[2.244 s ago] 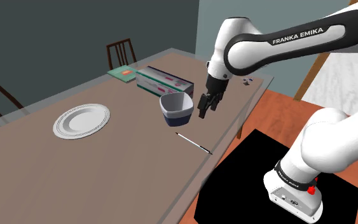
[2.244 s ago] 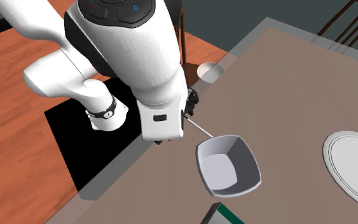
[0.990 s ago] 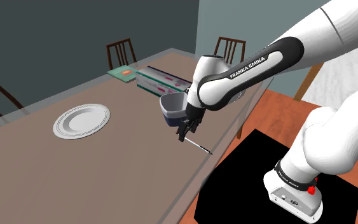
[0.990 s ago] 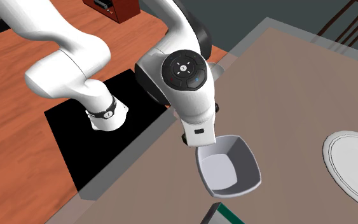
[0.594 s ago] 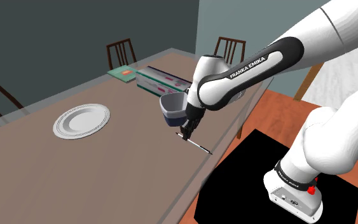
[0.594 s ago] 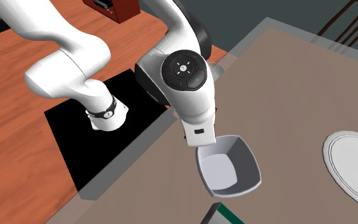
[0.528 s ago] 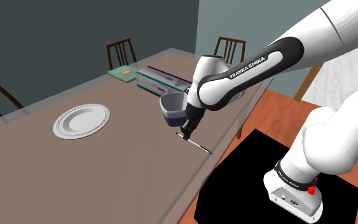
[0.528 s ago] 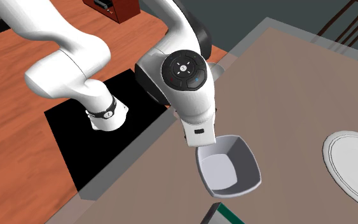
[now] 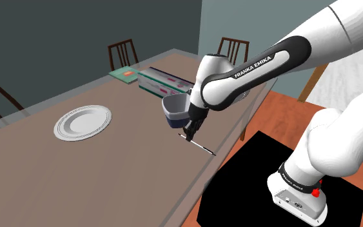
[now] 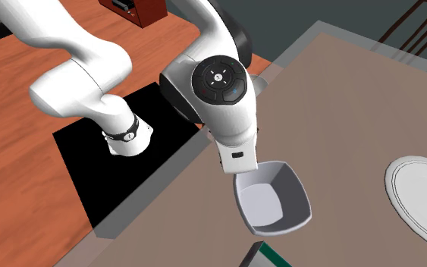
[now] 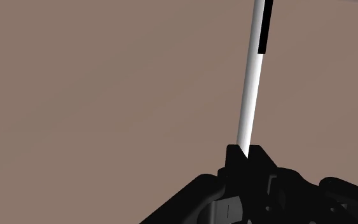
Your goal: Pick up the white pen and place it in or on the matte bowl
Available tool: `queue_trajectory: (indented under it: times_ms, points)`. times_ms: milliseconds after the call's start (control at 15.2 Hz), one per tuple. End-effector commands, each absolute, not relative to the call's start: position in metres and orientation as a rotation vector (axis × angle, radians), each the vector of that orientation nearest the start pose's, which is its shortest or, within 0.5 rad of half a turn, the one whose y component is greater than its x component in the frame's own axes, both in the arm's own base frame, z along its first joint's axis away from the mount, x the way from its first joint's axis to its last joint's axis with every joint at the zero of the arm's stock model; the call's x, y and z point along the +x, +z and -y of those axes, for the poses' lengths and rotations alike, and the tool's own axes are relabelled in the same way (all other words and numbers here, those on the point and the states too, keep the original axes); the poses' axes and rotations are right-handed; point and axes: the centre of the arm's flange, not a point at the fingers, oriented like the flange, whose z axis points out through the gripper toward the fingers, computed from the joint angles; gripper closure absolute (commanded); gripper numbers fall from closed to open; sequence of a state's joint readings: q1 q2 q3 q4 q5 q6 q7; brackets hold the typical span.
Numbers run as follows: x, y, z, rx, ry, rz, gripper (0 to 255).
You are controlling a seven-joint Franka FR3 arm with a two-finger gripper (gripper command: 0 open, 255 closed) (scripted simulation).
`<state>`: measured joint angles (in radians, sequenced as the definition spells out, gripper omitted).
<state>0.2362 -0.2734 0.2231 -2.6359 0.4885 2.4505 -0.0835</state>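
Note:
A thin white pen (image 9: 200, 146) with a black end lies on the brown table (image 9: 109, 167) near its edge. My black gripper (image 9: 188, 134) stands down on the pen's end nearest the bowl and is shut on it. In the wrist view the fingers (image 11: 238, 156) clasp the white pen (image 11: 250, 95), which runs away from them over the tabletop. The matte bowl (image 9: 176, 109), white inside with a dark blue base, sits just behind the gripper. In the second exterior view the bowl (image 10: 271, 199) shows beside my wrist, which hides the pen.
A white plate (image 9: 82, 122) lies toward the shoulder view's left. A green-and-white box (image 9: 166, 82) and a green book (image 9: 124, 75) rest at the table's far end. Dark chairs (image 9: 123, 51) stand around. My black stand (image 9: 283, 187) sits on the wooden floor beside the table's edge.
The fingers were open around the pen a second ago and have closed on it. The arm has hardly shifted; the pen still lies on the table.

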Motion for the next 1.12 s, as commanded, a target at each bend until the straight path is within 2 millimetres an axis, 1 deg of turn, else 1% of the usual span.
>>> queue_trajectory:
  times_ms: [0, 1056]
  points:
    - [0.378, 0.353, -0.184, -2.853, -0.057, 0.246, 255]
    - [0.378, 0.437, -0.184, -2.853, -0.057, 0.246, 255]
